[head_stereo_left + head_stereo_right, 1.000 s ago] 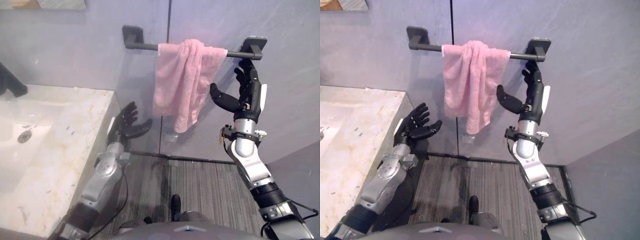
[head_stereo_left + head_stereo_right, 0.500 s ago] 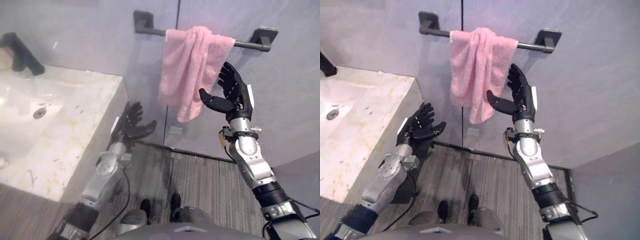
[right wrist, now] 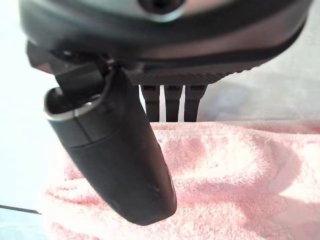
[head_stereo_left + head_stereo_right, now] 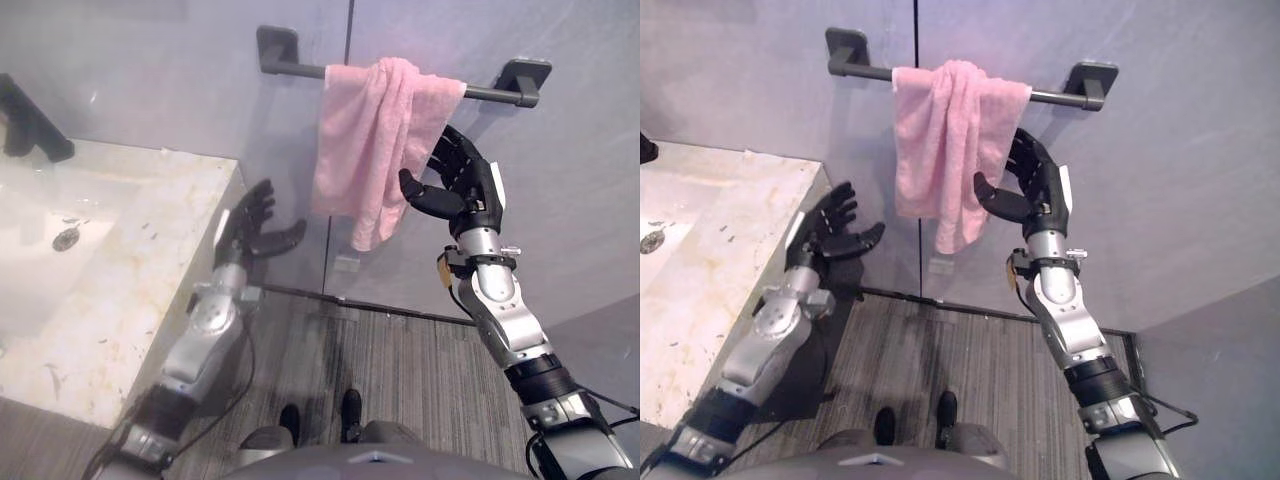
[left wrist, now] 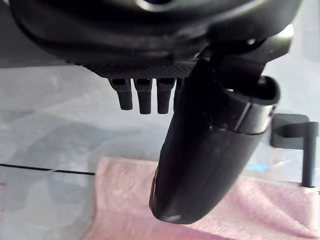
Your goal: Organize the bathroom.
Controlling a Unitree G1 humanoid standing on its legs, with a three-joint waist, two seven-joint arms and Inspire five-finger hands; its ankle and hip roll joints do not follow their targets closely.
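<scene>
A pink towel [image 4: 371,140] hangs bunched over a dark towel bar [image 4: 490,92] on the grey wall. My right hand [image 4: 461,185] is raised beside the towel's right edge, open, fingers spread, thumb toward the cloth; the towel [image 3: 240,180] lies just past its fingers without being held. My left hand [image 4: 252,222] is open lower down, between the counter's corner and the towel, holding nothing. The towel [image 5: 115,200] and a bar mount [image 5: 300,140] show beyond its thumb.
A pale marble counter [image 4: 150,260] with a sink [image 4: 40,240] and a dark tap [image 4: 30,125] stands at the left. Dark striped flooring [image 4: 400,370] runs along the wall's foot. A small wall plate [image 4: 347,263] sits below the towel.
The camera has shifted, so the whole scene slid. My right hand has come down from the bar's right mount to the towel's right edge. My left hand stays open by the counter.
</scene>
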